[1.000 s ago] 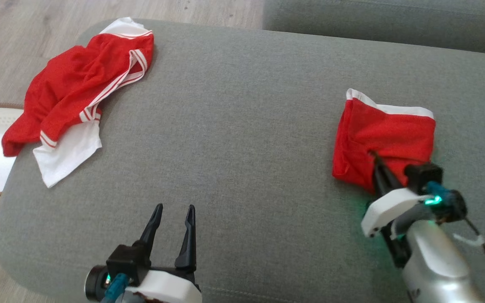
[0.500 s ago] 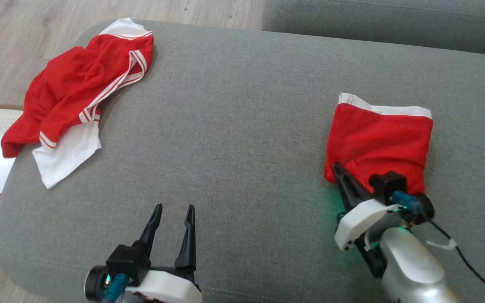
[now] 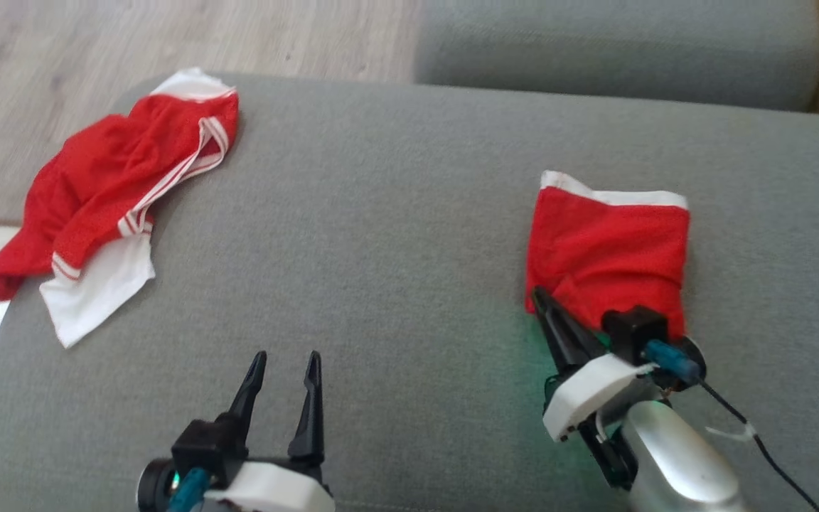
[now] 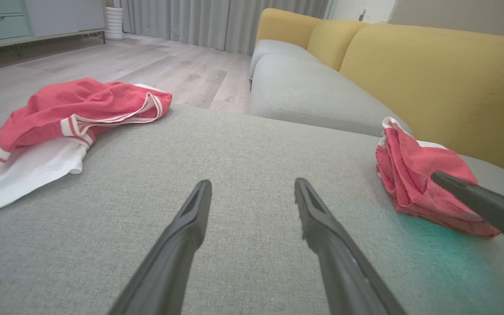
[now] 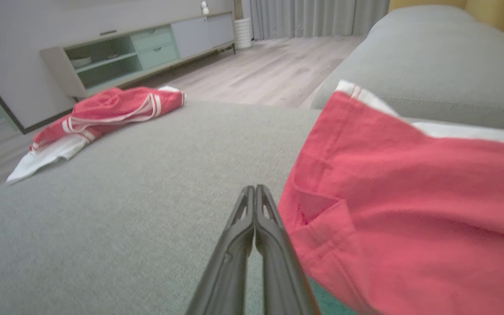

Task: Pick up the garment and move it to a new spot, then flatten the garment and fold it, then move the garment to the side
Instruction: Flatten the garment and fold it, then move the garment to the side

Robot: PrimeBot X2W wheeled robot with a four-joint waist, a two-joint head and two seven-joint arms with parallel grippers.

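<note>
Right gripper (image 3: 537,295), fingers pressed shut with nothing visible between them, lies low over the grey cushion (image 3: 381,249) with its tips at the near left corner of the folded garment (image 3: 608,242). The right wrist view puts the closed tips (image 5: 255,188) just beside that garment's left edge (image 5: 409,188); whether they touch the cloth cannot be told. The folded garment is a red, roughly square packet with a white band along its far edge, lying flat on the right part of the cushion. Left gripper (image 3: 285,355), at the near middle of the cushion, has its fingers spread wide and holds nothing; the left wrist view shows bare cushion between its fingers (image 4: 252,183) and the folded garment (image 4: 414,175) off to the right. A crumpled garment (image 3: 111,192), red with white stripes and a white panel, lies at the far left corner of the cushion, well apart from both grippers. Beyond the cushion are a second grey seat (image 3: 616,50), a yellow backrest (image 4: 431,74) and a wooden floor (image 3: 168,35).
</note>
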